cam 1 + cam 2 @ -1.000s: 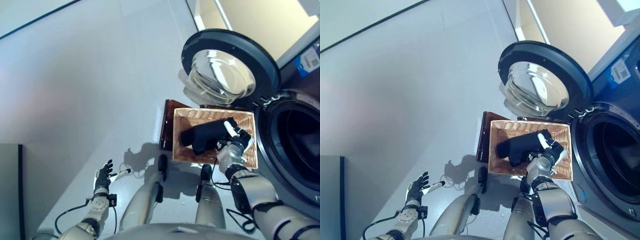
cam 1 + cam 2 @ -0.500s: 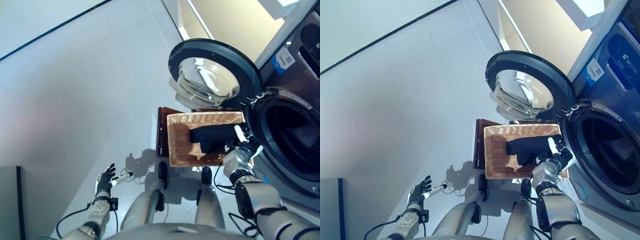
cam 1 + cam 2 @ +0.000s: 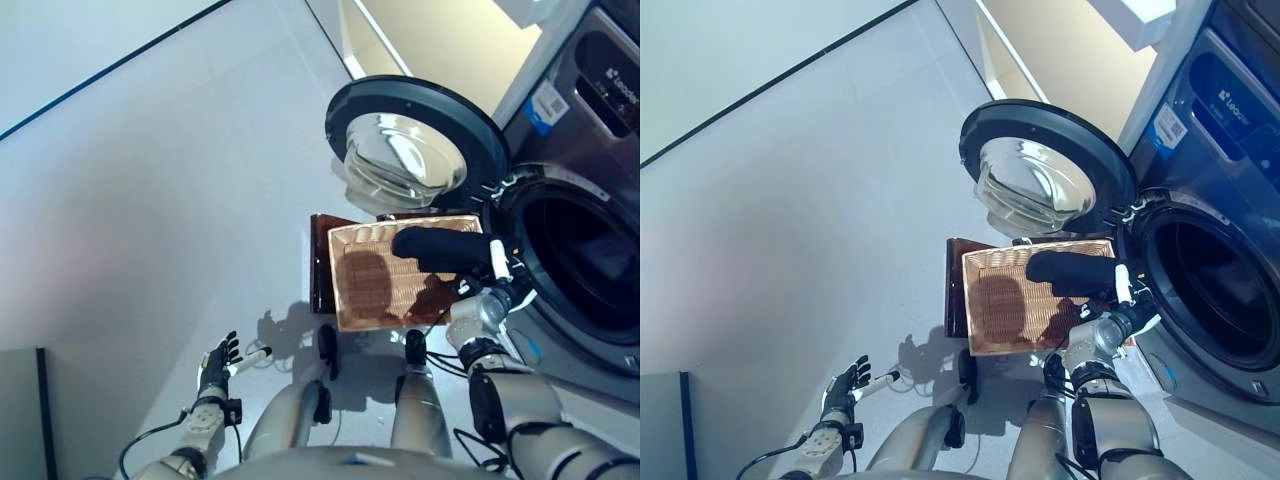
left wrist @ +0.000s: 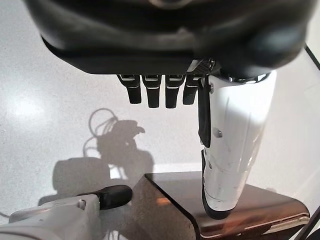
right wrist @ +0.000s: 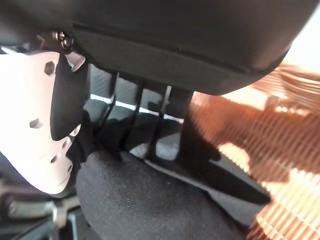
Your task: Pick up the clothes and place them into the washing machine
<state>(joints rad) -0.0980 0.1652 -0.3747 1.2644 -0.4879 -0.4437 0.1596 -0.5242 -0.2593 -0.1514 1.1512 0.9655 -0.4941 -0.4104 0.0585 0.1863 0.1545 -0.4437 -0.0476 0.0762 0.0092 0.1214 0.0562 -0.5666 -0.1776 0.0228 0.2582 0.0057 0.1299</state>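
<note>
Right hand grips a black garment with curled fingers, holding it above the wicker basket beside the washing machine's open drum, while the left hand hangs open, fingers straight, low over the floor.

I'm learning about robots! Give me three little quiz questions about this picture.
1. True or false: the washing machine door is shut.
2. Which robot hand holds the black cloth? A) left B) right
3. Fill in: the cloth hangs above the wicker ____.

Key: 1 false, the door stands open. 2 B, the right robot hand; the left robot hand is open, down by the floor. 3 basket.
</note>
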